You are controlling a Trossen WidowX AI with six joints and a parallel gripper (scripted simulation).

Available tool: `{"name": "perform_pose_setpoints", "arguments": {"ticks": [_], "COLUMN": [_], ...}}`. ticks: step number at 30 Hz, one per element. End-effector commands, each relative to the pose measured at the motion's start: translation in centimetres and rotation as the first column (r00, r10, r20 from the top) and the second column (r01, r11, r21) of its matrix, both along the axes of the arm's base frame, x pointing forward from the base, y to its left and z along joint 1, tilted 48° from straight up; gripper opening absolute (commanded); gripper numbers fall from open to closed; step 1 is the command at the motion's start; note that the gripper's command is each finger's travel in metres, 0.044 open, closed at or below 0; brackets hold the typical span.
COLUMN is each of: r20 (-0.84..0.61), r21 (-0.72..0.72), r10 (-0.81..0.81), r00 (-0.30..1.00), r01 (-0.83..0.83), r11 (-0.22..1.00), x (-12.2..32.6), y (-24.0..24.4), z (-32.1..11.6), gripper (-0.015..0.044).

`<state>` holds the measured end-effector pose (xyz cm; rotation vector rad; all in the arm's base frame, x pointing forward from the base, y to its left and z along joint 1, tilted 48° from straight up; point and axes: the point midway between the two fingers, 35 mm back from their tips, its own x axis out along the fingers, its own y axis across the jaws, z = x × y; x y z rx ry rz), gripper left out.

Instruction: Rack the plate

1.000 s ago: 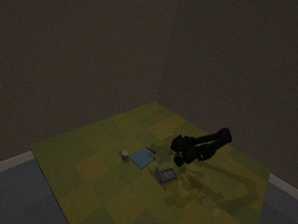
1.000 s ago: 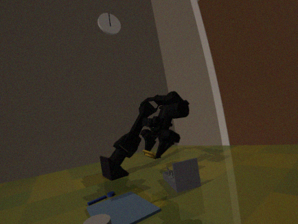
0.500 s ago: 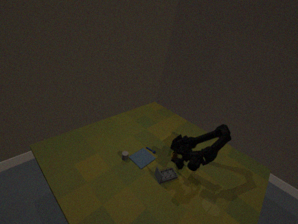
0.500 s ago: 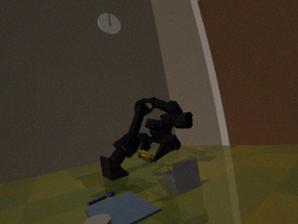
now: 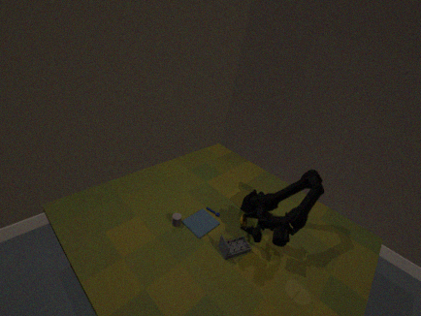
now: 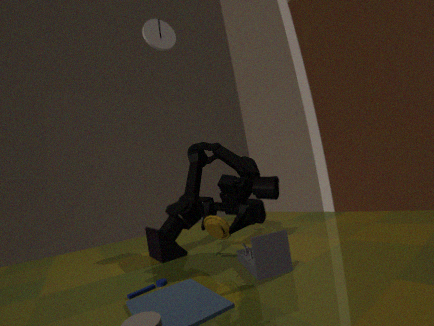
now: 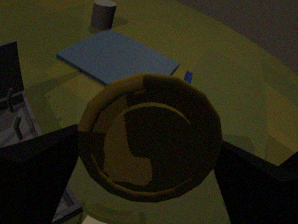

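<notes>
One big checkered mat [image 5: 145,252] in yellow and green squares fills the lower half of the top view, flat and matte, with blue-grey floor along its edges and a pale strip past that. Everything's pretty dim, so fine detail is hard to make out.

Next down in size is the black arm [image 6: 200,200], folded over in a hump near the middle of the exterior view, blocky base on the mat and the wrist dipped low. Its gripper [image 7: 149,163] is clamped on the plate [image 7: 149,137], dark fingers showing either side of it in the wrist view. The plate is a round, shallow yellow disc with a raised rim, held off the mat and tilted; in the exterior view it sits just below the wrist, up and left of the rack.

Lower right of the arm is the dish rack [image 6: 267,255], a grey boxy thing with one tall flat wall and thin rails. Can't see anything in its slots, too dark to be sure.

Then a flat blue rectangular pad [image 5: 201,223], thin and smooth-looking, left of the rack in the top view. A small grey cylinder cup [image 5: 177,219] stands just left of that; can't see inside it. Smallest is a little blue stick-shaped thing [image 5: 212,211] by the pad's upper corner.
</notes>
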<state>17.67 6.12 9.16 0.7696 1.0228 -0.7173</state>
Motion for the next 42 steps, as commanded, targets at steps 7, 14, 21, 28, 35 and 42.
{"name": "perform_pose_setpoints", "arguments": {"ticks": [7, 14, 21, 28, 35, 42], "r20": [0.201, 0.336, 0.465, 0.585, 0.693, 0.767], "r21": [-0.084, -0.126, -0.152, -0.161, -0.153, -0.134], "r10": [0.077, 0.127, 0.164, 0.186, 0.188, 0.175], "r00": [0.977, 0.933, 0.870, 0.789, 0.696, 0.618], "r01": [-0.061, -0.089, -0.105, -0.111, -0.113, -0.112], "r11": [0.995, 0.988, 0.983, 0.981, 0.982, 0.985], "x": [0.8, 1.1, 1.2, 1.1, 0.7, 0.2], "y": [0.5, 1.1, 1.7, 2.3, 2.9, 3.2], "z": [0.5, 1.2, 2.0, 2.9, 3.9, 4.6], "gripper": [0.0000, 0.0000, 0.0000, 0.0000, 0.0000, 0.0000]}}
